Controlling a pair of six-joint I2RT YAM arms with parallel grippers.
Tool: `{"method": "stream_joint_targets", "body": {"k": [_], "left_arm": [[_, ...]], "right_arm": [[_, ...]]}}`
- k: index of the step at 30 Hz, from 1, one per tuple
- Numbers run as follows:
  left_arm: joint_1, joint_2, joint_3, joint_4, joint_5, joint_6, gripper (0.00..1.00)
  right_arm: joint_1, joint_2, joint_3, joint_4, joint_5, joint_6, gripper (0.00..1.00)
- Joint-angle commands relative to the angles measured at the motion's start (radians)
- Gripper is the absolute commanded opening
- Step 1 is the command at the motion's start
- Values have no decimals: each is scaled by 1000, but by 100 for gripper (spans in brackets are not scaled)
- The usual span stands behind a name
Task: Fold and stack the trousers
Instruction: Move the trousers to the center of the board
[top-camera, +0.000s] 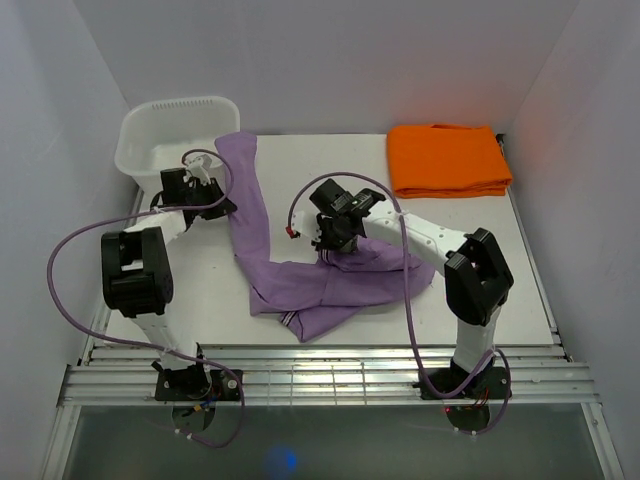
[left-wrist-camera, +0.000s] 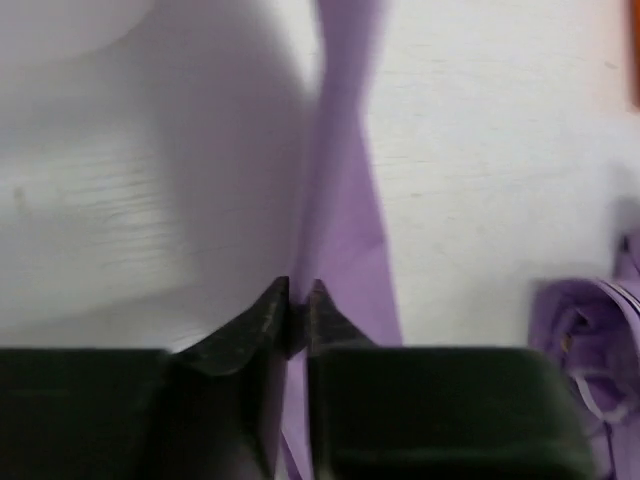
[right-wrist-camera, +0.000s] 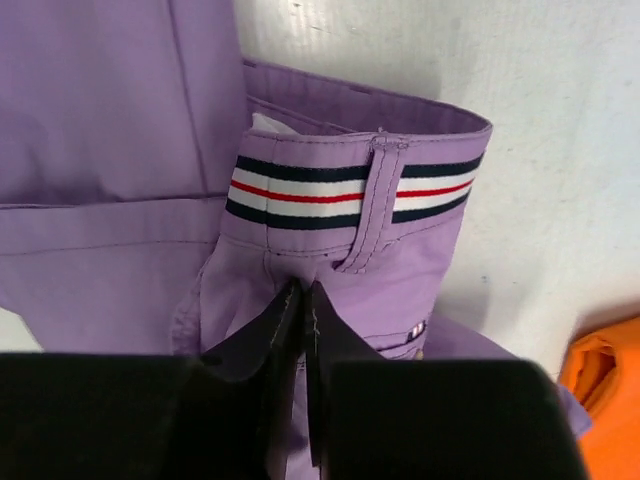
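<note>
On the white table (top-camera: 320, 165) the lilac trousers (top-camera: 310, 285) sprawl away from the basket (top-camera: 175, 105), looking soft, light and floppy, best held at hems, so the left gripper (left-wrist-camera: 300, 295) pinches a leg edge beside the basket and the right gripper (right-wrist-camera: 303, 295), farther off, is clamped just under the striped waistband (right-wrist-camera: 340, 190).

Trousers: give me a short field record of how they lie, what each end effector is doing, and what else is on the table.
trousers: lilac, lying loose in a bent shape on the table, one leg reaching up beside the white basket
left end effector: shut on that leg's edge
right end effector: shut on cloth just below the striped waistband
orange cloth: folded, far right corner, apart from the trousers
fold: not yet done
</note>
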Motion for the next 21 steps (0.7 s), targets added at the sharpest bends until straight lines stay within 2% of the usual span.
{"method": "stream_joint_targets", "body": {"k": [1, 2, 3, 5, 6, 7, 9, 10, 12, 13, 15, 16, 19, 20, 21], "left_arm": [[4, -178, 31, 82, 291, 127, 19], [0, -259, 31, 57, 355, 162, 15], [-23, -301, 37, -48, 460, 204, 8], [-58, -384, 62, -176, 541, 388, 3], [-122, -469, 67, -310, 585, 448, 0], [-161, -513, 62, -374, 593, 567, 0], [-248, -635, 45, -517, 590, 673, 0], [-360, -672, 31, -544, 562, 709, 0], [-497, -760, -25, -564, 505, 766, 0], [-654, -771, -39, -564, 425, 776, 0], [-814, -763, -62, -580, 339, 802, 0], [-949, -716, -64, -596, 296, 822, 0], [-1048, -609, -52, -646, 244, 899, 16], [-1071, -586, -42, -656, 165, 922, 31], [-1105, -553, -10, -699, 118, 971, 35]], "right_arm": [[-46, -61, 53, 42, 59, -4, 8], [-76, -72, 96, 42, 53, 0, 8], [-96, -76, 122, 42, 48, 6, 8], [-162, -87, 182, 41, 12, 30, 8], [-187, -90, 240, 41, -1, 39, 8], [-231, -98, 265, 41, -24, 52, 8], [-269, -115, 317, 48, -45, 62, 8], [-286, -122, 329, 58, -58, 66, 8], [-329, -148, 339, 77, -70, 75, 8], [-351, -159, 337, 102, -79, 78, 8], [-368, -185, 331, 125, -87, 90, 8], [-377, -193, 326, 134, -93, 93, 8], [-383, -217, 313, 160, -97, 101, 8], [-386, -226, 309, 165, -96, 101, 8], [-388, -233, 303, 167, -94, 98, 8]]}}
